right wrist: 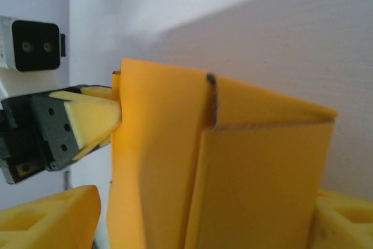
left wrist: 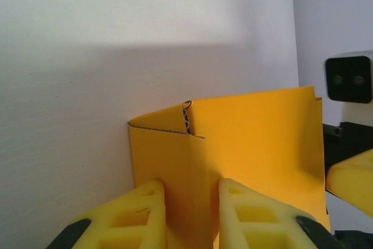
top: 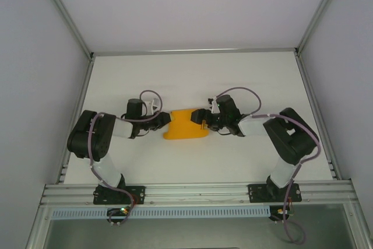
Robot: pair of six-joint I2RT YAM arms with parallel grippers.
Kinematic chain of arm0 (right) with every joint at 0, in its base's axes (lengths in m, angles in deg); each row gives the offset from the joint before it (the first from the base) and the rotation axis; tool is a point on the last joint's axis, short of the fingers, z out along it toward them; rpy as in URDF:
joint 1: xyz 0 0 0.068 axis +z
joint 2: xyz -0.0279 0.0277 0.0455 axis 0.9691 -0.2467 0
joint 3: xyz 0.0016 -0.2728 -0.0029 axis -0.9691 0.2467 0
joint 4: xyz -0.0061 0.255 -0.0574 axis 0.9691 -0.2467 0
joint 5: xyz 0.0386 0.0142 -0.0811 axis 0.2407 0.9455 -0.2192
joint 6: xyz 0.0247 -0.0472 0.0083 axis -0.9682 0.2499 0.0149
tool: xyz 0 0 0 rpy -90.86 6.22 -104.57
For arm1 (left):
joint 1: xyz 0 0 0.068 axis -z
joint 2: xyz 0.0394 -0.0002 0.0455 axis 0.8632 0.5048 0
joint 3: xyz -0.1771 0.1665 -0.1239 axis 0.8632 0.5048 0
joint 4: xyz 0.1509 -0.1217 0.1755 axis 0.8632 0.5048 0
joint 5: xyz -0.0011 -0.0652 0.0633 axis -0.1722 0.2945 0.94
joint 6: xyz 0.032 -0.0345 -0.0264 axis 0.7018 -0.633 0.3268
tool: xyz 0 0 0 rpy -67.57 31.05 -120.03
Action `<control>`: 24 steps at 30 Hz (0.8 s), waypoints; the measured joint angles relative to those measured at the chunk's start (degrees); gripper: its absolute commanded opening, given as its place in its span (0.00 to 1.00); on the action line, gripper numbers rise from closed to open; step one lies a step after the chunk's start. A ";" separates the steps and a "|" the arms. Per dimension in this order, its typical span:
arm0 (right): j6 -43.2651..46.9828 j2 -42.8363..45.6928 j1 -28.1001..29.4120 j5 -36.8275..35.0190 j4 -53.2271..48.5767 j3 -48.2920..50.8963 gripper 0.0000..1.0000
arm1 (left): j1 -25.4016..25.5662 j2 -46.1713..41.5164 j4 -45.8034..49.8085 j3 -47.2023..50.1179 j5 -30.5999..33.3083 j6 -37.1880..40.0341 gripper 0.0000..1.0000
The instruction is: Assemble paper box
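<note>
My left gripper (left wrist: 190, 190) is pinched on the paper box (top: 185, 125). In the left wrist view its two yellow fingers (left wrist: 145, 205) rise from the bottom edge with a folded panel of the orange card pressed between them. My right gripper (right wrist: 204, 202) stands spread, one yellow finger in each lower corner of the right wrist view and the box between them. The lower-left finger sits just clear of the card; whether the lower-right one touches it I cannot tell.

In the top view the box lies partly folded at the middle of the white table (top: 233, 80), between my two wrists, which reach it from the left and the right. Near the centre of the left wrist view, a cut corrugated edge (left wrist: 187, 118) shows where one panel folds over another.

What crowds me is mostly myself. At the right edge of the left wrist view, the right arm's camera block (left wrist: 348, 79) and one of its yellow fingers hang just beside the card's far edge. At the left of the right wrist view sit the left gripper's dark body (right wrist: 35, 138) and its pale camera housing (right wrist: 29, 45), with the fingertips meeting the card's left edge. Cables (top: 242, 89) loop over both wrists. Grey walls (top: 35, 56) close the table on three sides. An aluminium rail (top: 198, 193) runs across the bottom of the top view under my bases.
</note>
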 measured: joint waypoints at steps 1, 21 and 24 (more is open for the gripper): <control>-0.74 -0.61 -0.20 1.16 1.40 0.00 0.65 | 0.00 0.02 -0.17 0.04 -0.02 -0.20 0.19; -12.94 12.39 -8.35 3.85 -16.17 -0.31 0.41 | 22.38 -31.17 25.14 -13.27 23.87 38.77 1.00; -18.08 13.00 -11.65 7.21 -23.56 -1.55 0.41 | 29.24 -31.61 28.13 -13.18 31.10 50.97 1.00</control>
